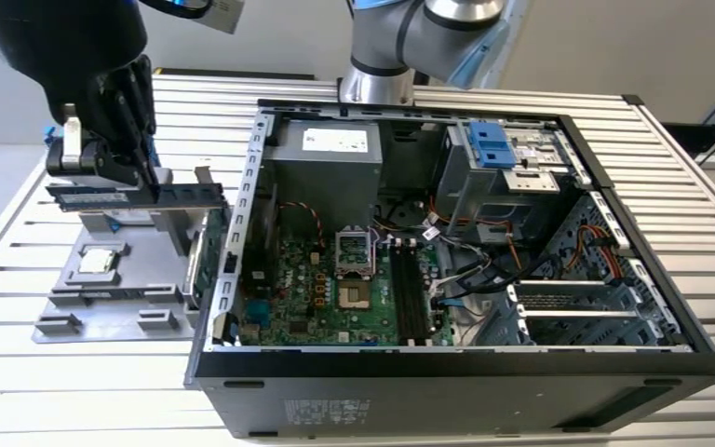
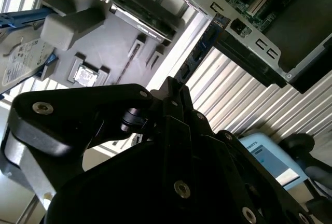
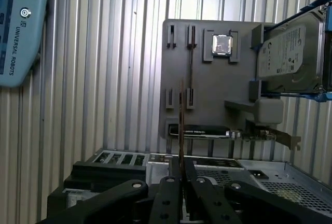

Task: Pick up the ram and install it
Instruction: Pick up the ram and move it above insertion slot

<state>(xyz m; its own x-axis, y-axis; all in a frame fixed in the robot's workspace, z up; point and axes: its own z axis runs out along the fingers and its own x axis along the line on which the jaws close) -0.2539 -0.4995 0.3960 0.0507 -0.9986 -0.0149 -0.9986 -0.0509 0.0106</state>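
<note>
In the exterior view my gripper (image 1: 100,186) hangs over the grey parts tray (image 1: 146,279), to the left of the open computer case (image 1: 457,363). It is shut on the ram (image 1: 87,198), a dark-blue stick with a pale label, held level above the tray. The first wrist view has the ram (image 3: 181,120) edge-on, a thin strip rising from between the closed fingers (image 3: 169,187), clear of the tray's narrow slot (image 3: 192,63). The motherboard's long black memory slots (image 1: 410,293) lie inside the case, well to the right of the gripper.
The tray also carries a processor chip (image 3: 222,44), a silver hard drive in a blue frame (image 3: 290,53) and an expansion card (image 3: 207,130). A pale-blue teach pendant (image 3: 18,27) lies on the slatted table (image 3: 104,79). The case wall (image 1: 243,214) stands between tray and motherboard.
</note>
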